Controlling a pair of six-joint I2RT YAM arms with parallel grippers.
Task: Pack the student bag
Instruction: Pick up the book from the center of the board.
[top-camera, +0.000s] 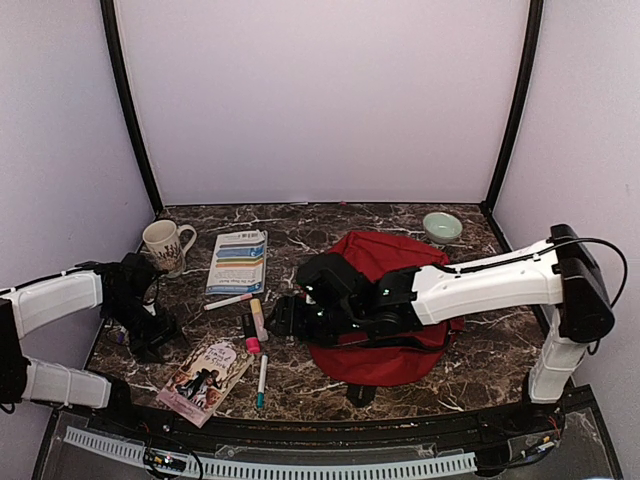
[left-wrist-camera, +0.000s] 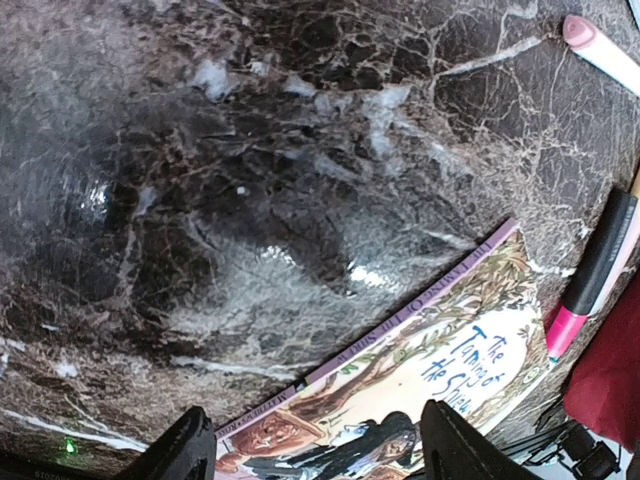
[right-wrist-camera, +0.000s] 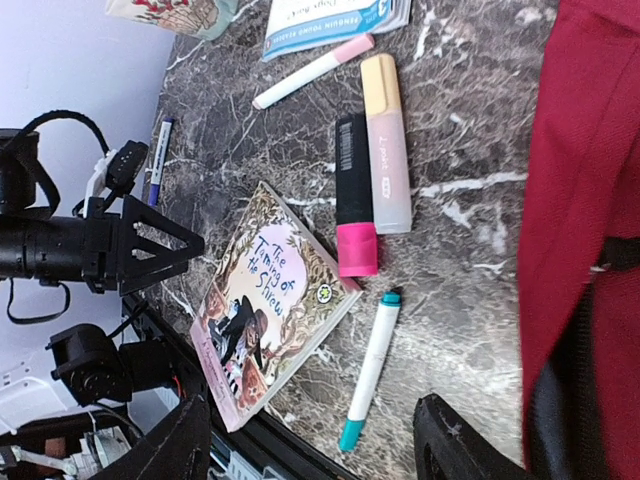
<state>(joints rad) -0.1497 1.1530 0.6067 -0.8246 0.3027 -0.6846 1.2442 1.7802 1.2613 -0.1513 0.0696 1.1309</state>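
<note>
The red backpack (top-camera: 385, 360) is laid on the marble table (top-camera: 480, 350), right of the middle, with the right arm stretched across its top. It is found directly behind the right claw (top-camera: 283, 318), on the arm's side of it. That claw is held just past the backpack's left edge, with its jaws spread wide and nothing gripped between them. A teal-tipped pen (right-wrist-camera: 368, 370) is seen on the table a little ahead of the jaws. Just beyond the pen, a black-and-pink marker (right-wrist-camera: 354, 195) and a yellow highlighter (right-wrist-camera: 385, 140) are laid side by side, touching along their length. Farther out from the right claw, a pink-capped pen (right-wrist-camera: 312, 72) is set at a slant, and a blue and white booklet (top-camera: 238, 262) is placed past it. A storybook (top-camera: 205, 380) is laid between the two claws, near the front edge of the table. The left claw (left-wrist-camera: 315, 420) is held low over the left end of that storybook, its jaws also wide apart and nothing held; whether the book is touched cannot be told. A patterned mug (top-camera: 165, 245) is stood beyond the left claw, toward the back left corner. A pale green bowl (top-camera: 442, 226) is set well apart from both claws, behind the backpack at the back right.
</note>
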